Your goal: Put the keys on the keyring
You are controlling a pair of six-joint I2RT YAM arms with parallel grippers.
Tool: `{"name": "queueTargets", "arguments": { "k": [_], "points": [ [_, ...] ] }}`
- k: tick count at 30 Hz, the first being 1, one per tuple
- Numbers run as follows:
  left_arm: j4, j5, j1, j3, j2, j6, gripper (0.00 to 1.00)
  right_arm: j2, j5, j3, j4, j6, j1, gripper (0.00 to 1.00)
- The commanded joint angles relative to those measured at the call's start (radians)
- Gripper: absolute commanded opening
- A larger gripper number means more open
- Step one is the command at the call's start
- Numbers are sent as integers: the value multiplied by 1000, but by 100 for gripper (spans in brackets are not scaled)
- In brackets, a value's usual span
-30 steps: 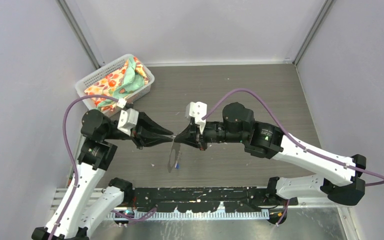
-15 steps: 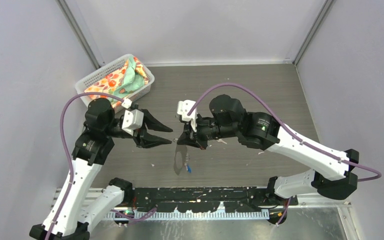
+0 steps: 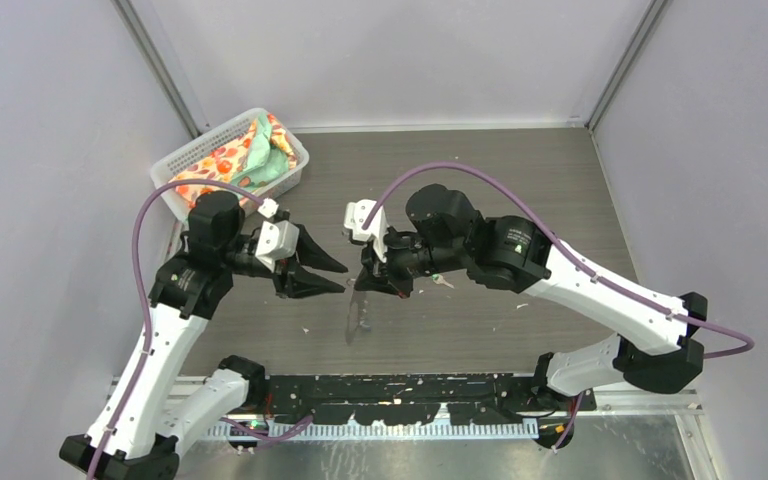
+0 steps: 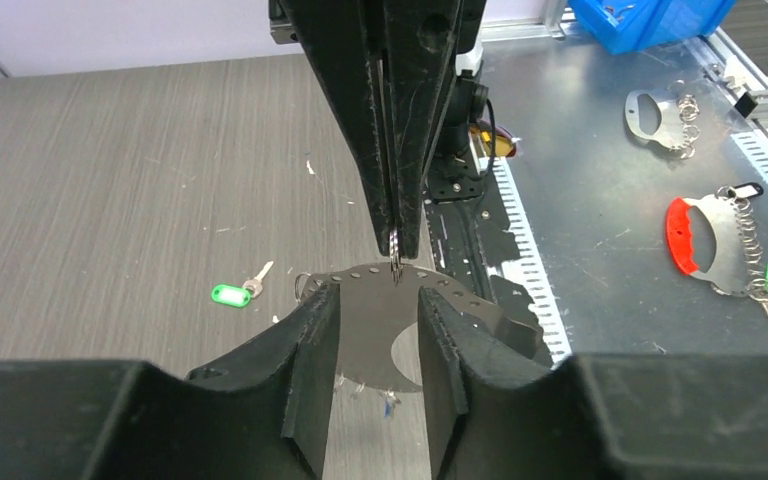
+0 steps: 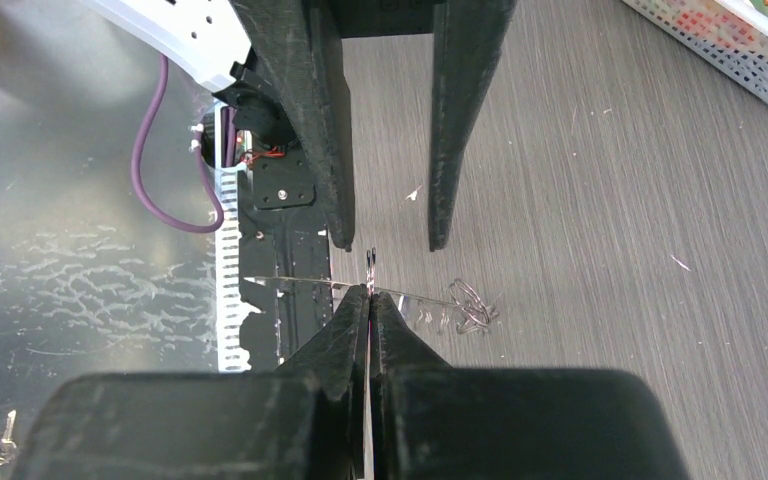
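Left wrist view showed the left tool (image 4: pixel 378 298) with its jaws apart, just before the keyring (image 4: pixel 370 322). The keyring hung above the surface (image 4: pixel 110 180), its top edge clamped in the right tool (image 4: pixel 397 250). The green-tagged key (image 4: pixel 232 294) lay on the surface to its right.

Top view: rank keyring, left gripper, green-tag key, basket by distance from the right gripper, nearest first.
1. keyring: pinched in the right gripper, hanging below it.
2. left gripper: just to its left, open.
3. green-tag key: lying to its right.
4. basket: far-left corner.
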Motion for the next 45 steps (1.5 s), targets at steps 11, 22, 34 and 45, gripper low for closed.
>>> {"name": "queueTargets", "arguments": {
  "k": [11,22,34,45],
  "points": [
    [-25,21,-36,20,-4,29,25,35,-14,73,34,0,0,1],
    [-65,-69,-55,-24,-41,171,8,27,-34,66,37,2,-1,1],
    [-86,-56,-55,11,-31,170,12,8,-34,36,50,9,-1,1],
    [-29,16,-56,10,-26,120,0,14,-43,38,69,37,0,20]
  ]
}}
